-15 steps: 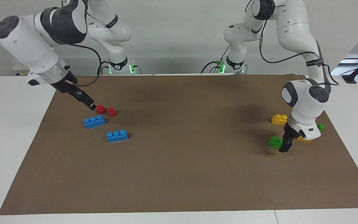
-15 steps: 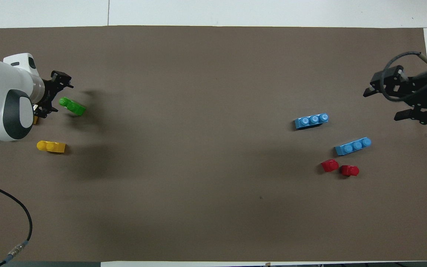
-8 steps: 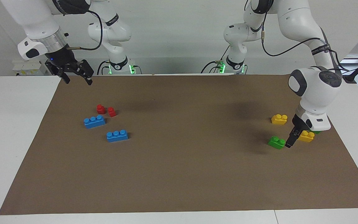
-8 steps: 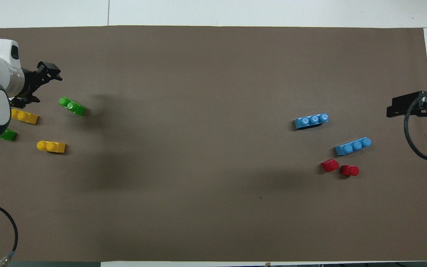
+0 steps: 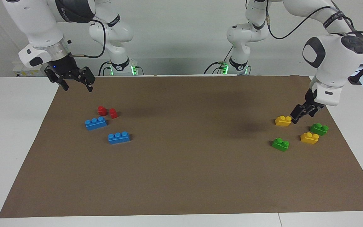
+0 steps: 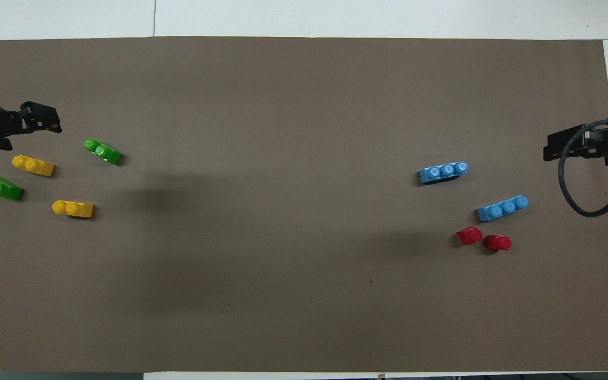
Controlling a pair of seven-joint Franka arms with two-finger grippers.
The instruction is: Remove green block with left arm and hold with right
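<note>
The green block (image 5: pixel 280 144) lies free on the brown mat (image 5: pixel 181 176) at the left arm's end, studs up; it also shows in the overhead view (image 6: pixel 102 151). My left gripper (image 5: pixel 302 114) is open and empty, raised beside the yellow brick (image 5: pixel 283 120) and well clear of the green block; its fingers reach in at the mat's edge in the overhead view (image 6: pixel 40 119). My right gripper (image 5: pixel 77 85) is open and empty, raised over the mat's corner at the right arm's end, apart from all bricks; it also shows in the overhead view (image 6: pixel 552 150).
A second green two-stud brick (image 5: pixel 319 128) and another yellow brick (image 5: pixel 309 137) lie near the green block. Two blue three-stud bricks (image 5: pixel 95 123) (image 5: pixel 118 137) and two small red bricks (image 5: pixel 102 110) (image 5: pixel 113 113) lie at the right arm's end.
My left gripper has risen and drawn back from the green block, uncovering the second green and yellow bricks. My right gripper has lifted a little over the mat's corner.
</note>
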